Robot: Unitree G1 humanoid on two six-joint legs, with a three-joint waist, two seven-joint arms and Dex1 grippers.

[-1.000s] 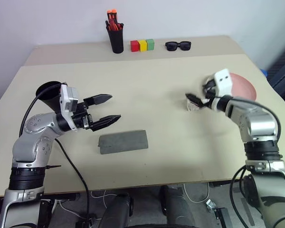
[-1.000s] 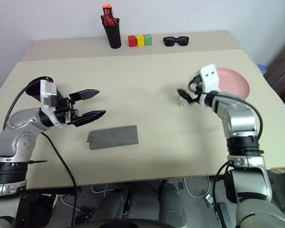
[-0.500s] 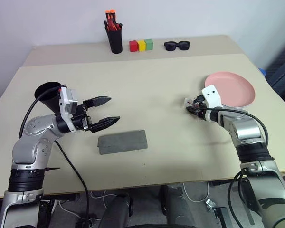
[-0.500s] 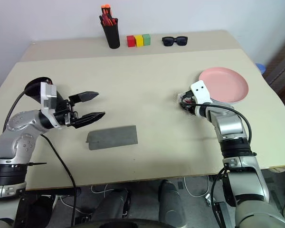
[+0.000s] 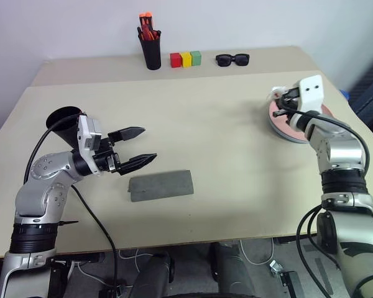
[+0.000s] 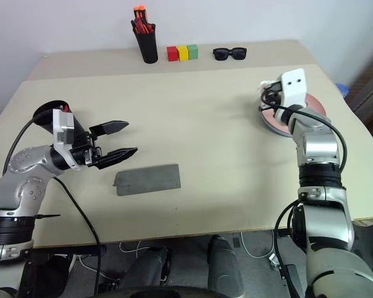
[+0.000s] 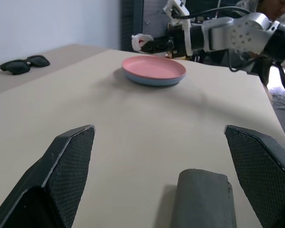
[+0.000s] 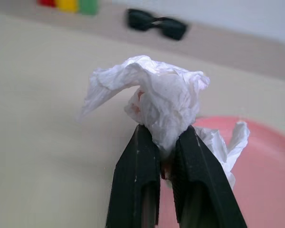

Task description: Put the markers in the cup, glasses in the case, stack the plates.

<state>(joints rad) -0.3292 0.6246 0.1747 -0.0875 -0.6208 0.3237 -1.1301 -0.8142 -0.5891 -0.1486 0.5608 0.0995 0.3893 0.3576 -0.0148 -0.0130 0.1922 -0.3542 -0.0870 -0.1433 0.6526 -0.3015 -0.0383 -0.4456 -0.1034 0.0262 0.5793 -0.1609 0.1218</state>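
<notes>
- Our table (image 5: 224, 186) is bare through the middle; a pen holder (image 5: 151, 46), three blocks (image 5: 186, 59) and sunglasses (image 5: 232, 59) line the far edge.
- We can read no writing on anything.
- Our right gripper (image 8: 164, 142) is clamped on a crumpled white tissue (image 8: 156, 102), held above the left rim of the plates (image 7: 154, 71).
- The pink plate lies on the blue one, near the table's right edge.
- Our left gripper (image 5: 140, 146) hangs with fingers wide apart, holding nothing.
- The case (image 5: 161, 185) lies flat just beyond and below those fingers, not touching.
- The cup (image 5: 63, 123) stands behind our left wrist, near the left edge.
</notes>
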